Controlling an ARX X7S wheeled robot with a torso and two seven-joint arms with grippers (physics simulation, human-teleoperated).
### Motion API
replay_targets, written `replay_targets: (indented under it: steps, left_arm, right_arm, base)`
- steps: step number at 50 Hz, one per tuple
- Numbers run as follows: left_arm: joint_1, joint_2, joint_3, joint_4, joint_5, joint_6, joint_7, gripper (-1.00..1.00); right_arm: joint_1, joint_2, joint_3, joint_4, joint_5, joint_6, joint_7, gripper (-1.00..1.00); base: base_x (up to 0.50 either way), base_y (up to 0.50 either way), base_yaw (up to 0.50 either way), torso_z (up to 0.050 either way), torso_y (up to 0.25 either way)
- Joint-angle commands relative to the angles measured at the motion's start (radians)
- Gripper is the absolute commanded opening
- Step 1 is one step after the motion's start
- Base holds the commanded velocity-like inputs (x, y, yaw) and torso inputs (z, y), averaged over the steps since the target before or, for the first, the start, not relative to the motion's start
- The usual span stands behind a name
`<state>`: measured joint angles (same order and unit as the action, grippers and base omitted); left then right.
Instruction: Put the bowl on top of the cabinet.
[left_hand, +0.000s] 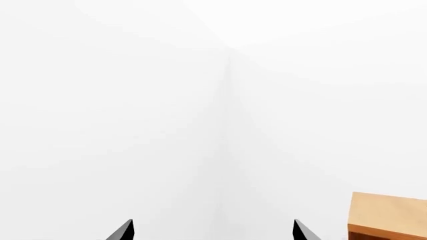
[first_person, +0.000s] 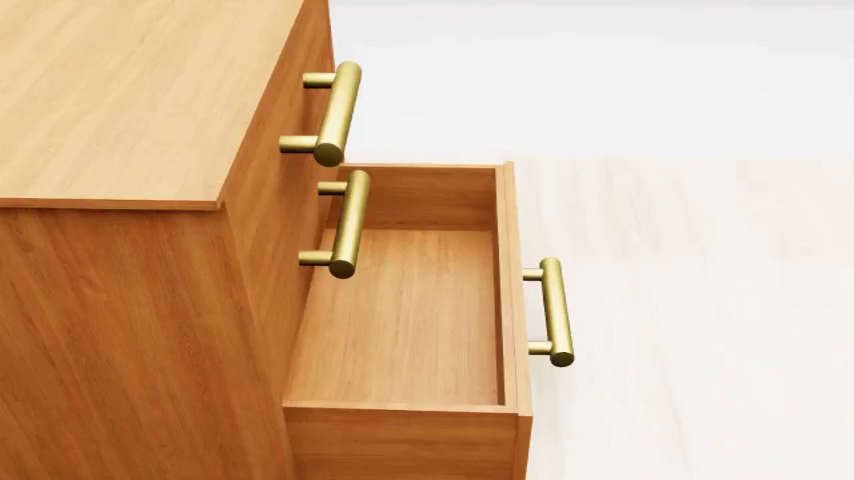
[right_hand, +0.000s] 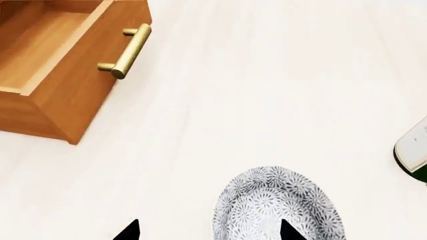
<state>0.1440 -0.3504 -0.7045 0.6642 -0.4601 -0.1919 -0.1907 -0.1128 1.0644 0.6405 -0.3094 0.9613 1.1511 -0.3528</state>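
The bowl (right_hand: 277, 207), white with a dense grey-blue floral pattern, lies on the pale floor in the right wrist view. My right gripper (right_hand: 208, 232) is open just above it. One fingertip (right_hand: 288, 231) shows over the bowl and the other is off to its side. The orange-brown cabinet (first_person: 120, 100) fills the left of the head view, its flat top bare and one drawer (first_person: 400, 310) pulled out and empty. My left gripper (left_hand: 213, 232) is open with nothing between its fingers, facing white walls, and a corner of the cabinet (left_hand: 387, 215) shows beside it. The bowl is out of the head view.
Brass bar handles (first_person: 334, 100) stick out from the cabinet front, and one sits on the open drawer (right_hand: 127, 50). A green and white object (right_hand: 415, 150) lies on the floor beyond the bowl. Pale floor (first_person: 694, 300) stretches to the right of the drawer.
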Motion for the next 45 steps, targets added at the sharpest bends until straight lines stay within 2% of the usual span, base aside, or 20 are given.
replay_targets:
  steps: [1,18,20,21,33,45]
  left_arm:
    - [0.002,0.000,-0.004,-0.001,-0.006,0.001,-0.001,1.00]
    - [0.004,-0.002,-0.002,-0.004,-0.011,0.001,-0.001,1.00]
    - [0.003,-0.001,0.001,-0.007,-0.010,0.004,-0.001,1.00]
    - [0.003,-0.001,0.001,-0.007,-0.011,0.003,-0.001,1.00]
    - [0.005,-0.002,0.004,-0.007,-0.009,0.006,-0.002,1.00]
    - [0.007,-0.001,0.009,-0.009,-0.007,0.008,-0.004,1.00]
  right_arm:
    - [0.023,0.026,-0.053,0.065,0.013,0.037,0.005,1.00]
    - [0.080,0.031,-0.131,0.086,0.007,0.022,0.034,1.00]
    - [0.085,0.035,-0.160,0.085,-0.017,-0.007,0.030,1.00]
    - [0.047,0.043,-0.173,0.062,-0.069,-0.077,-0.005,1.00]
    - [0.254,0.058,-0.395,0.138,-0.058,-0.032,0.025,1.00]
    - [0.397,-0.013,-0.560,0.238,-0.091,-0.009,0.032,1.00]
  base:
    - [0.00,0.00,0.00,0.000,0.000]
    - [0.00,0.00,0.00,0.000,0.000]
    - [0.00,0.00,0.00,0.000,0.000]
    - [0.00,0.00,0.00,0.000,0.000]
    - [0.00,0.00,0.00,0.000,0.000]
    - [0.00,0.00,0.00,0.000,0.000]
